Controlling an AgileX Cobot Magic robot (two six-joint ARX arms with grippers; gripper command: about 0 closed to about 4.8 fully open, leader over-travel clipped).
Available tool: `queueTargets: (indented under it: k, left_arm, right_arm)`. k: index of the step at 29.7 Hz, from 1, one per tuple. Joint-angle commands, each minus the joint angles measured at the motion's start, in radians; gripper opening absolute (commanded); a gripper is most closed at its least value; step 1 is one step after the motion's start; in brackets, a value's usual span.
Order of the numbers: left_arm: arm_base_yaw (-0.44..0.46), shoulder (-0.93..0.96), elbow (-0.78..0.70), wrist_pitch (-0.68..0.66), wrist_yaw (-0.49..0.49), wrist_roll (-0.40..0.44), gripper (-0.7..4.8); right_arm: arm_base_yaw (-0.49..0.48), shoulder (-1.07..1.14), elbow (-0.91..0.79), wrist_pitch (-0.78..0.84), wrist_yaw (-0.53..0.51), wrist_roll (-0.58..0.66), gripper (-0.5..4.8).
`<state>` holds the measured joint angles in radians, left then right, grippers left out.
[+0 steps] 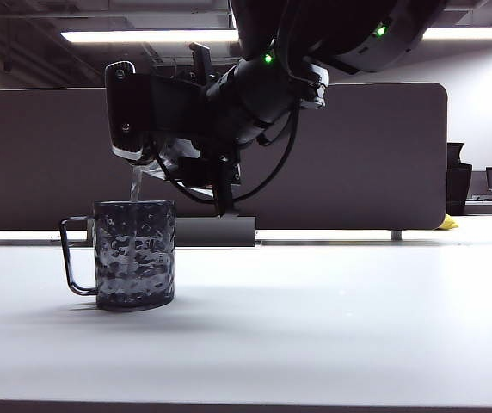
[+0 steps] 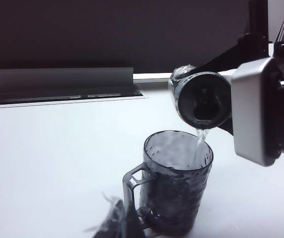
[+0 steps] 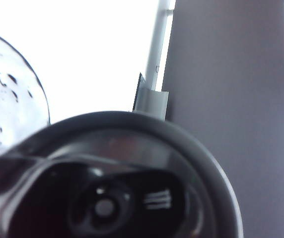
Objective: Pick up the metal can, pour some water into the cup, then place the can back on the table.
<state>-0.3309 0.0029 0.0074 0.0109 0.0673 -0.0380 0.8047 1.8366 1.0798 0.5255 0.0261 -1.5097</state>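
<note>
Right gripper (image 1: 173, 159): upper left of the exterior view, above the cup; jaws pinching the can, which lies tipped about level.
Left gripper: not seen as a whole; only a blurred dark shape at the bottom edge of the left wrist view, but it is pressed together, empty.
Can (image 2: 201, 99): held in the air, right of centre in the left wrist view, open end facing the camera, mouth just over the cup's far rim, not touching it.
Water (image 2: 200, 136): thin clear stream falling from the can's mouth into the cup; also seen in the exterior view at upper left, between can and rim.
Cup (image 1: 134, 254): upright on the table, left of centre in the exterior view, handle pointing to the left edge.
Table (image 1: 332, 318): white, bare around the cup.
Step in hand: pouring, by my reading well into the middle of the task.
Next move calls for: rolling the can back upright to cut the stream, then carrying it clear of the cup and setting it down standing.
Count: one can, one cup, one stream, two arms.
</note>
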Motion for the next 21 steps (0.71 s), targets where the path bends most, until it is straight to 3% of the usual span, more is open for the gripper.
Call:
queueTargets:
  k: [1, 21]
  left_arm:
    - [0.002, 0.001, 0.001, 0.011, 0.0, 0.001, -0.05]
    - [0.002, 0.001, 0.001, 0.011, 0.0, 0.001, -0.05]
  right_arm:
    - [0.01, -0.009, 0.01, 0.056, -0.006, -0.014, 2.1]
    - [-0.014, -0.008, 0.034, 0.047, -0.007, -0.018, 2.1]
